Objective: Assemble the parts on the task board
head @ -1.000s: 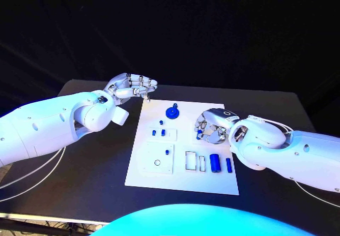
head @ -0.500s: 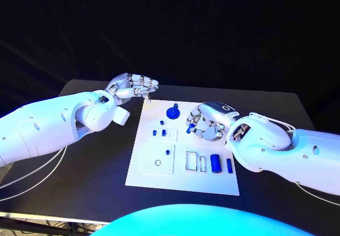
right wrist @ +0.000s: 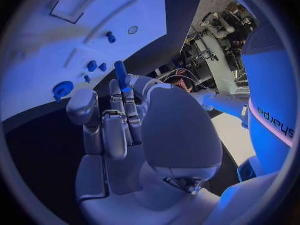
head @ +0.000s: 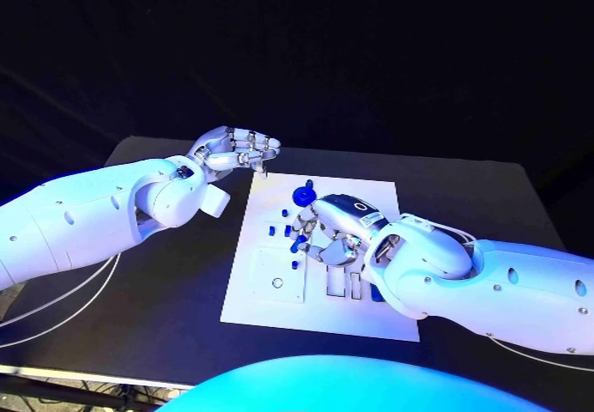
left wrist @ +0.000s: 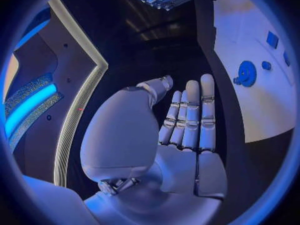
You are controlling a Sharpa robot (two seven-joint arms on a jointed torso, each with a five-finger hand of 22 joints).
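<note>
The white task board (head: pixel 263 302) lies mid-table, also seen in the left wrist view (left wrist: pixel 262 110) and the right wrist view (right wrist: pixel 44 50). My right hand (head: pixel 332 227) hovers over the board's middle and pinches a slim blue peg (right wrist: pixel 120 74) between its fingers (right wrist: pixel 115 130); the peg (head: pixel 299 244) points down toward the left half of the board. A round blue part (head: pixel 303 196) stands at the board's far end. Two small blue pegs (head: pixel 277 230) stand in a block left of the hand. My left hand (head: pixel 235 150) hovers off the board's far left corner, holding nothing (left wrist: pixel 187 130).
The right forearm (head: pixel 482 283) covers the board's right edge but not the slots beside it. Bare black table (head: pixel 161 283) lies left of the board. A white block with a round hole (head: pixel 276 281) sits on the board's near left.
My right hand has swept left from the board's right edge to its middle, carrying the blue peg, and its arm now covers the blue cylinders. The left hand has barely moved.
</note>
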